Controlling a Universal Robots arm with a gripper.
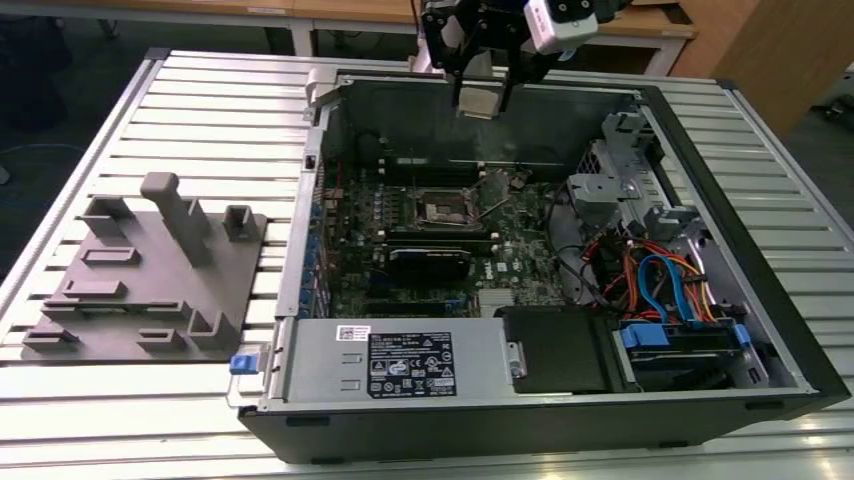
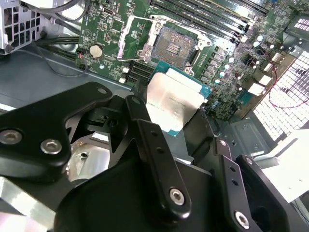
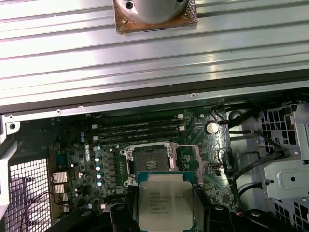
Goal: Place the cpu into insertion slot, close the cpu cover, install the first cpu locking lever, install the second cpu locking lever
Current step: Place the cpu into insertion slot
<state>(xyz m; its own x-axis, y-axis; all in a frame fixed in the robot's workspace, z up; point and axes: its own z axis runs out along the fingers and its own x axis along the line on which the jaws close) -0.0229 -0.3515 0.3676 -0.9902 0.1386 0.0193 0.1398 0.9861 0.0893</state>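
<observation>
The gripper (image 1: 483,88) hangs above the rear wall of the open black desktop computer case (image 1: 534,440), which lies on its side on the slatted aluminium tabletop (image 1: 200,100). Its black fingers (image 2: 149,140) are closed to a narrow spacing on opposite edges of the cpu (image 2: 174,104), a small flat square chip with a dull silver-grey metal top and a green border, which they hold clear of the board. In both wrist views the cpu sits between the fingers with its metal top facing the camera. The insertion slot (image 2: 173,46), a small square black socket with a silvery metal rim, lies on the green motherboard (image 2: 111,24) inside the case, below the cpu and apart from it; its dark centre is exposed and holds no chip. In the first wrist view the socket lies just beside a row of long narrow black memory slots (image 3: 140,130). In the exterior view a grey moulded fixture block (image 1: 147,270) rests on the tabletop toward the exterior view's left, close beside the case, and a grey power supply box (image 1: 387,360) occupies the near corner of the case.
</observation>
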